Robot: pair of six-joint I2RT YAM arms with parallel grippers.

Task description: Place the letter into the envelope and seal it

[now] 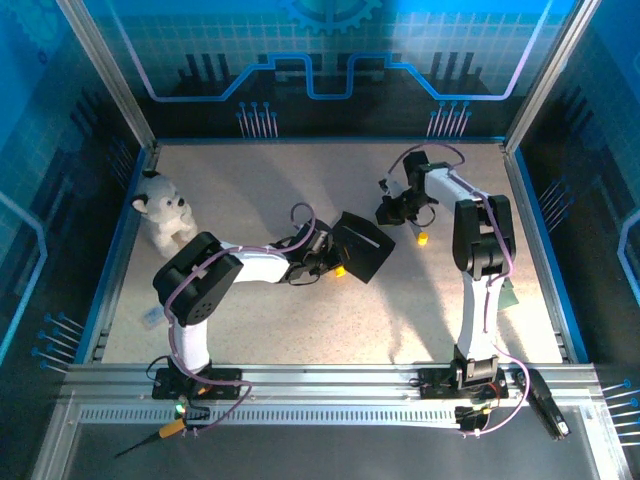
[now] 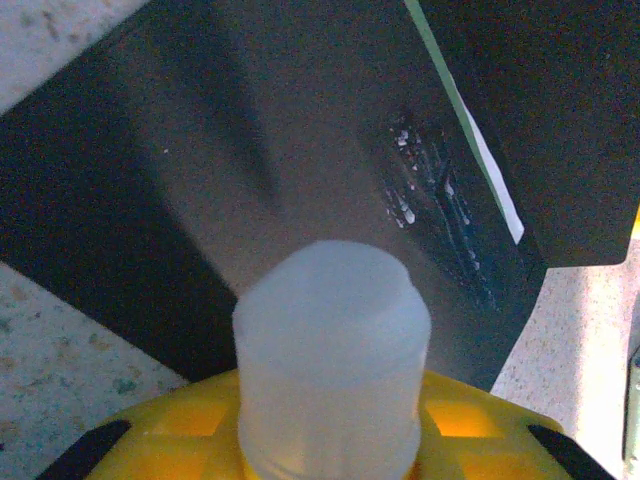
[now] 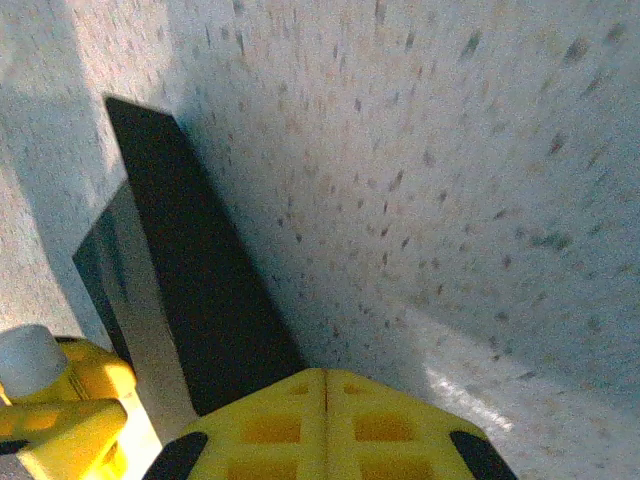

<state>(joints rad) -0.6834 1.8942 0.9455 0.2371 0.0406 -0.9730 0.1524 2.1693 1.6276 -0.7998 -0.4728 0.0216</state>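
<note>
Blue patterned walls close round a speckled beige worktop (image 1: 250, 180), where a white plush toy (image 1: 163, 210) sits near the left edge. Near the middle lies the envelope (image 1: 362, 245), black and turned at an angle. The left pincer (image 1: 335, 265) is at its near-left corner. In the left wrist view its yellow fingers (image 2: 160, 440) clasp a translucent white cylinder (image 2: 330, 350) held over the envelope (image 2: 200, 150). Pale shiny smears (image 2: 430, 190) mark the black paper. The letter (image 2: 495, 175) shows as a white sliver with a green edge under a black layer of the envelope. The right pincer (image 1: 392, 212) hangs just beyond the envelope, apart from it, its fingers pressed together with nothing between them (image 3: 325, 400). A small yellow piece (image 1: 423, 239) lies on the worktop just beside it.
</note>
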